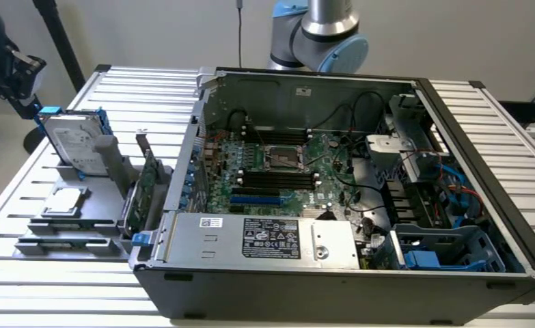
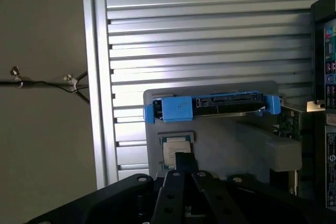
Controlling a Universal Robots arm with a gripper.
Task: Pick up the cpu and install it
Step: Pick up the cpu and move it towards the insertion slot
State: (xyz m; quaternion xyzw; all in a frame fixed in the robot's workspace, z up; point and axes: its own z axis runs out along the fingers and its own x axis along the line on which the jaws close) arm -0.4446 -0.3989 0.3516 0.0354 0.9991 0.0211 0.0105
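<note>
Hand (image 2: 182, 162), closed and empty, was aimed at the cpu (image 2: 172, 149), whose thin edges needed to be straddled squarely.

The arm (image 1: 326, 37) rose beyond the bench's (image 1: 495, 123) far edge; its gripper (image 2: 182, 160) hung with black fingers pressed tight together.

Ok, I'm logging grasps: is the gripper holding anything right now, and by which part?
Nothing is held: the gripper is shut empty, and the cpu lies in its grey holder.
</note>
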